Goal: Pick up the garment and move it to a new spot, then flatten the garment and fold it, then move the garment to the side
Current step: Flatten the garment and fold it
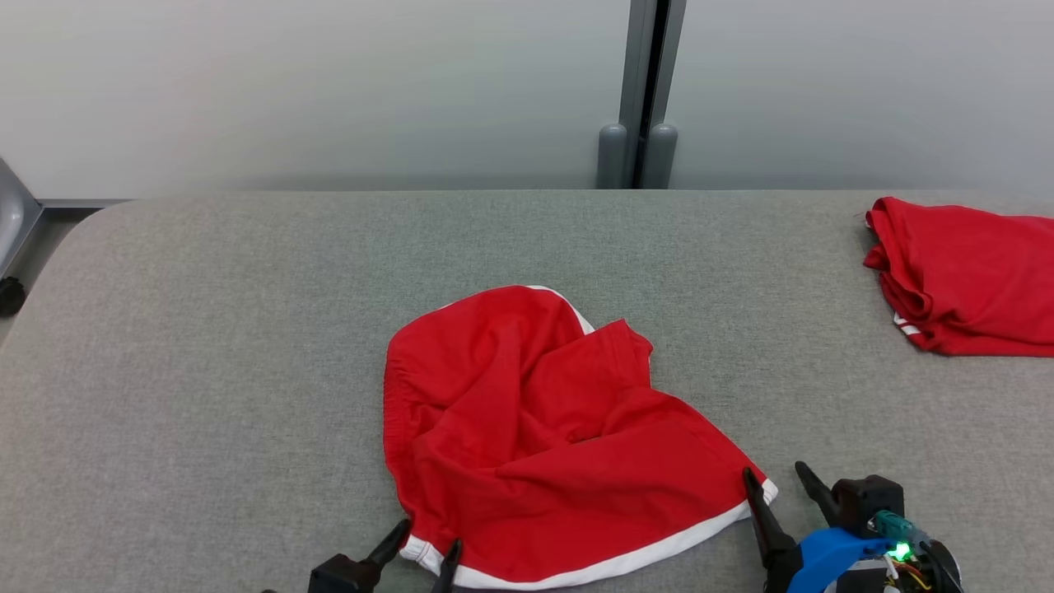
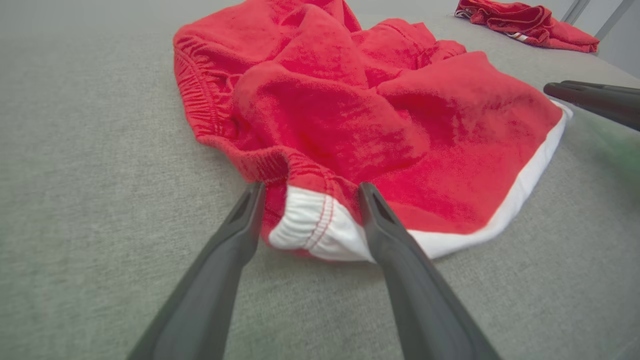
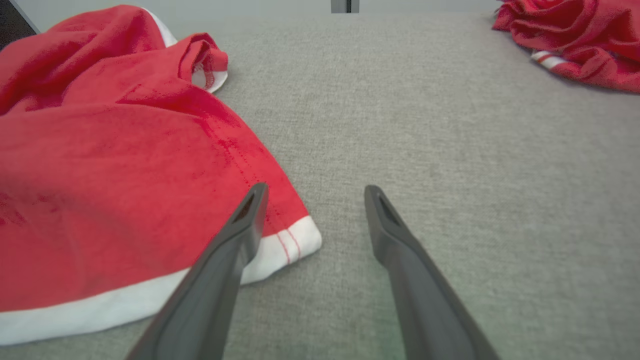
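Observation:
The garment [image 1: 543, 436] is a pair of red shorts with white trim, lying crumpled in the middle of the grey table [image 1: 206, 329]. My left gripper [image 1: 428, 535] is at its near-left corner. In the left wrist view the garment [image 2: 350, 115] puts its white-hemmed corner between the fingers of my left gripper [image 2: 311, 187], whose jaws stand open on either side of it. My right gripper [image 1: 774, 471] is open at the near-right corner. In the right wrist view my right gripper [image 3: 315, 188] has its left finger over the garment [image 3: 100, 165] at the white hem, with the tip of the corner reaching in between the fingers.
A second red garment [image 1: 963, 280] lies bunched at the table's far right edge, also seen as a red heap [image 3: 575, 45] from the right wrist. A grey wall with a vertical post [image 1: 646, 91] stands behind the table. The right arm's fingers [image 2: 590, 100] cross the left wrist view's right edge.

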### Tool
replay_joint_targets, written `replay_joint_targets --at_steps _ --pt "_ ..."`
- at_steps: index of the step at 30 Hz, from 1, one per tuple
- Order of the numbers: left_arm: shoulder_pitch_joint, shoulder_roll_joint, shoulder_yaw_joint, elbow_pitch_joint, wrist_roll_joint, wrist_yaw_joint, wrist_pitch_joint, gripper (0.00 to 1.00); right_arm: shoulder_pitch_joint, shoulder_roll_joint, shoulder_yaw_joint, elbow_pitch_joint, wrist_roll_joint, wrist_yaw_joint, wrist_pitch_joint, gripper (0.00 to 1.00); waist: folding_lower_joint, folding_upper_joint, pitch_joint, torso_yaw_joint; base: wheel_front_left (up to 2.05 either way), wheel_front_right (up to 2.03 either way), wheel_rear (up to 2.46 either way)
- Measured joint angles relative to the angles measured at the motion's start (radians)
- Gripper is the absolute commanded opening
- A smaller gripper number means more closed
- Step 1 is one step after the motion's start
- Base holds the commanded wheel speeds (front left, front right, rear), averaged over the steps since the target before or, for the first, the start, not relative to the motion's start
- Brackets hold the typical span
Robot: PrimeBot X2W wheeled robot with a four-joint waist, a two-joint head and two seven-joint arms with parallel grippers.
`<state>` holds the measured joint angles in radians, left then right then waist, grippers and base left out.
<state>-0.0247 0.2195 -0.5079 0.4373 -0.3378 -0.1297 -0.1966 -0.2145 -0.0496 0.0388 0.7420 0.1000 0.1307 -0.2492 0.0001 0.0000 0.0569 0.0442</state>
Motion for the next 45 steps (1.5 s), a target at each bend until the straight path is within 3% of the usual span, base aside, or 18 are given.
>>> replay_joint_targets --at_steps 12,22,23,24,25,26,27,34,45 --pt "-0.037 -0.002 -0.091 0.080 -0.052 0.000 -0.022 1.00 -0.068 -0.007 0.093 0.170 0.073 -0.002 -0.022 1.00 -0.0001 0.0000 0.011 0.025 0.00 0.00 0.00" --pt "-0.051 -0.005 -0.114 0.132 -0.091 0.000 -0.043 1.00 0.007 -0.007 0.139 0.100 0.147 -0.002 -0.027 1.00 -0.0001 0.0000 0.009 0.031 0.00 0.00 0.00" --pt "-0.052 -0.005 -0.113 0.136 -0.095 0.000 -0.043 1.00 0.011 -0.008 0.140 0.095 0.147 -0.002 -0.027 0.78 -0.0001 0.0000 0.010 0.027 0.00 0.00 0.00" --pt "-0.052 -0.004 -0.112 0.143 -0.100 0.000 -0.044 0.98 0.013 -0.007 0.146 0.091 0.151 -0.002 -0.027 0.04 -0.0001 0.0000 0.011 0.023 0.00 0.00 0.00" --pt "-0.054 -0.004 -0.113 0.147 -0.103 0.000 -0.045 0.82 0.015 -0.008 0.150 0.087 0.162 -0.002 -0.027 0.00 -0.0001 0.0000 0.012 0.019 0.00 0.00 0.00" --pt "-0.057 -0.004 -0.116 0.151 -0.105 0.000 -0.048 0.36 0.015 -0.008 0.155 0.087 0.167 -0.002 -0.027 0.00 -0.0001 0.0000 0.012 0.015 0.00 0.00 0.00" --pt "-0.060 -0.005 -0.117 0.157 -0.109 0.000 -0.050 0.02 0.015 -0.007 0.163 0.089 0.167 -0.001 -0.026 0.00 -0.0001 0.0000 0.012 0.012 0.00 0.00 0.00" --pt "-0.085 -0.002 -0.128 0.153 -0.119 0.000 -0.061 0.00 0.025 -0.002 0.166 0.027 0.177 0.000 -0.015 0.00 -0.0001 0.0000 0.003 0.000 0.00 0.00 0.00" --pt "-0.143 0.038 -0.089 -0.099 -0.076 0.012 -0.065 0.00 0.020 -0.002 0.116 -0.221 0.156 0.000 -0.010 0.00 -0.0001 0.0000 0.023 -0.026 0.00 0.00 0.00"
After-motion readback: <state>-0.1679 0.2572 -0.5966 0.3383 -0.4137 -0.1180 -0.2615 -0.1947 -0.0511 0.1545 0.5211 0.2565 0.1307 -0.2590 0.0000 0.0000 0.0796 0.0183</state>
